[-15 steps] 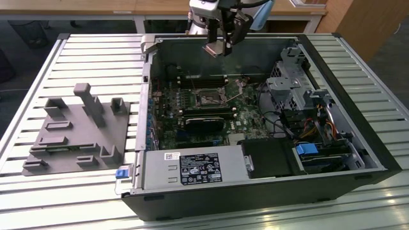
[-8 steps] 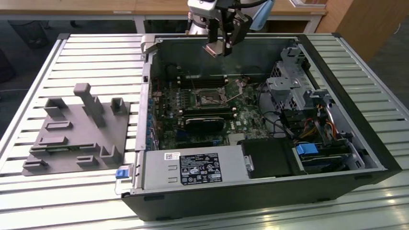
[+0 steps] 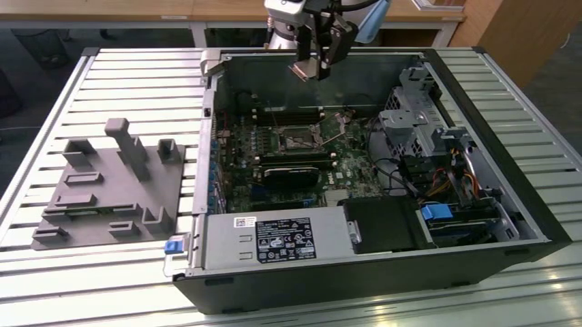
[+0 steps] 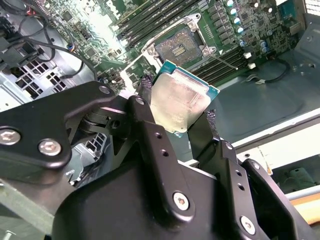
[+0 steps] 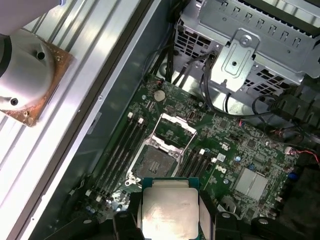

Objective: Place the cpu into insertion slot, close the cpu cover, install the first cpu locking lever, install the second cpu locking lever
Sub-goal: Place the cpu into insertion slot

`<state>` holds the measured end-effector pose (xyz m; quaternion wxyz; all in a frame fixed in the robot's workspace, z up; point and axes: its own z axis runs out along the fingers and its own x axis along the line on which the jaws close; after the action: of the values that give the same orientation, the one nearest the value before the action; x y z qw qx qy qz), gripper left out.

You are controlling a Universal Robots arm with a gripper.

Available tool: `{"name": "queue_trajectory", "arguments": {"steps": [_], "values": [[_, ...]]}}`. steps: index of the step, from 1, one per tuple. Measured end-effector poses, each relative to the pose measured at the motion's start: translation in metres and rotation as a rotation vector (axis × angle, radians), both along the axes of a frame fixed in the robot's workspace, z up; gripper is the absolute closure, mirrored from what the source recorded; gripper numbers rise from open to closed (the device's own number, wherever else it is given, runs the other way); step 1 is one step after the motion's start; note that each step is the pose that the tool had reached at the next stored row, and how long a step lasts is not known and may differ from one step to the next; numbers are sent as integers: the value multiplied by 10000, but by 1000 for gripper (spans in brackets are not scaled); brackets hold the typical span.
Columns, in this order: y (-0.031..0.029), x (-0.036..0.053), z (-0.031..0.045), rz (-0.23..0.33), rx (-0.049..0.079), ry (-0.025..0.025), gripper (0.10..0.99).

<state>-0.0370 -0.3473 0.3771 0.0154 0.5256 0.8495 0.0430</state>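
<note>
Black fingers (image 4: pixel 144 107) of the gripper (image 4: pixel 177 114) are clamped on two opposite edges of the cpu (image 4: pixel 182 97), its silvery top facing the camera in both wrist views. In the exterior view the chip hangs high over the open computer case (image 3: pixel 382 272), near its far wall and well above the board (image 5: pixel 225 145).

The slot (image 5: pixel 156 162) lies bare on the green board, beside the long memory slots (image 5: pixel 120 145). Its cover (image 5: pixel 178 122) looks swung open, a thin metal frame lying just beyond the socket. Nothing sits in the socket yet, so the first step, placing the chip, is in hand.

Done well, this step probably calls for bringing the chip squarely over the socket, its edges parallel to the black rim. It should stay level and come straight down, with no sideways slide, since the socket's contacts are likely delicate. The grip on the edges looks even, which should help a flat release.
</note>
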Motion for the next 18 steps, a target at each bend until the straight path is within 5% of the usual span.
{"name": "queue_trajectory", "arguments": {"steps": [18], "values": [[0, 0, -4, -832, -1, 0, 549]]}}
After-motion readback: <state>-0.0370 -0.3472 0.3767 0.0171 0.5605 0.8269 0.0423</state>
